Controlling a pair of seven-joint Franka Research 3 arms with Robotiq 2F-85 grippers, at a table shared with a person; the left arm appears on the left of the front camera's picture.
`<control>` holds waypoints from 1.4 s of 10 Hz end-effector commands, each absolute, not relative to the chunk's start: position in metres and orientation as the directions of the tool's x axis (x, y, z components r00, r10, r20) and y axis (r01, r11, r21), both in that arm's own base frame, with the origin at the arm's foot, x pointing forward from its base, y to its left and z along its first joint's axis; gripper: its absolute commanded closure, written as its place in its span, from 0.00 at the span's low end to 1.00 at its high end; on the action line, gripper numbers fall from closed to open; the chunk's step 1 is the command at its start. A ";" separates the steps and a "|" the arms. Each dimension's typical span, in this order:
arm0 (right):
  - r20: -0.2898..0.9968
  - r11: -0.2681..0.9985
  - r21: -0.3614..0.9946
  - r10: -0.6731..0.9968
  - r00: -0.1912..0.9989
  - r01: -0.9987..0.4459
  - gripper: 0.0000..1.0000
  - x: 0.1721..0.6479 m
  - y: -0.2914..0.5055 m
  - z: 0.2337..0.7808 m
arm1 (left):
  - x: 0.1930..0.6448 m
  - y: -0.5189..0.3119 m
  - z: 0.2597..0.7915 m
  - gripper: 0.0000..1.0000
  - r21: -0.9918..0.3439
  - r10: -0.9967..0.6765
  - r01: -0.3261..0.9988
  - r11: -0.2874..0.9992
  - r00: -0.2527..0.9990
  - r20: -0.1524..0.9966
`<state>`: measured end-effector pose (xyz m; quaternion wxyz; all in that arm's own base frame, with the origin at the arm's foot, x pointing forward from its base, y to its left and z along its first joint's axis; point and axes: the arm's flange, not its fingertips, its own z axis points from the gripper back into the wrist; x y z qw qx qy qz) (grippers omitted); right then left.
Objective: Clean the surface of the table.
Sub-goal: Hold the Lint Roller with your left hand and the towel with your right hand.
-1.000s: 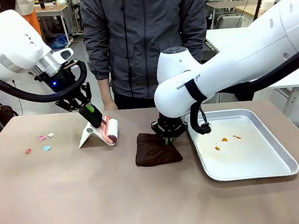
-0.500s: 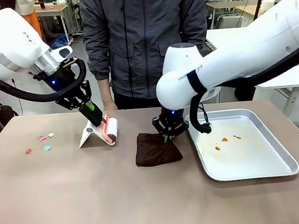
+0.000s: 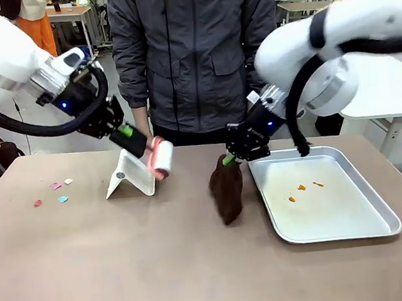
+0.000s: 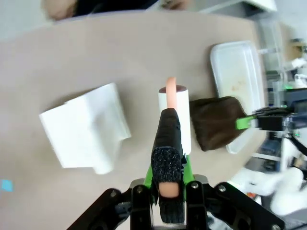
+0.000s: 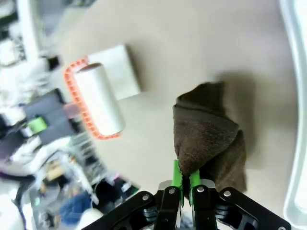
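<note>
Both above the table (image 3: 127, 266), left claw (image 3: 128, 136) clamps a lint roller (image 3: 162, 159), right claw (image 3: 229, 159) pinches a brown cloth (image 3: 226, 189)

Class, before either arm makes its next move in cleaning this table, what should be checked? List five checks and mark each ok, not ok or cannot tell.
1. Left gripper shut on the lint roller, by its handle: ok.
2. Right gripper shut on the brown cloth, which hangs from it: ok.
3. Lint roller clear of the white stand: ok, held above it.
4. Table free of debris: not ok; paper scraps lie at its left side.
5. Person clear of both arms' paths: cannot tell; stands close at the far edge.
</note>
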<state>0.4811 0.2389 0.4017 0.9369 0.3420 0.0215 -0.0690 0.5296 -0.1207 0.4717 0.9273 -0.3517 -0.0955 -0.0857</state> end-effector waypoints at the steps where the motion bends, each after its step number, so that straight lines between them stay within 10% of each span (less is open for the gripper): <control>1: -0.163 0.581 0.809 0.069 0.984 0.093 1.00 0.447 0.197 0.400 | 0.496 -0.095 0.487 1.00 -0.750 -0.118 0.306 0.586 0.948 0.295; 7: -0.118 0.043 0.993 0.266 0.957 0.111 1.00 0.393 0.137 0.424 | 0.423 0.010 0.494 1.00 -0.917 0.031 0.314 0.246 0.943 0.331; 14: -0.095 -0.010 0.995 -0.081 0.992 0.095 1.00 0.354 0.108 0.424 | 0.354 0.132 0.406 1.00 -0.994 0.315 0.042 0.096 0.947 0.071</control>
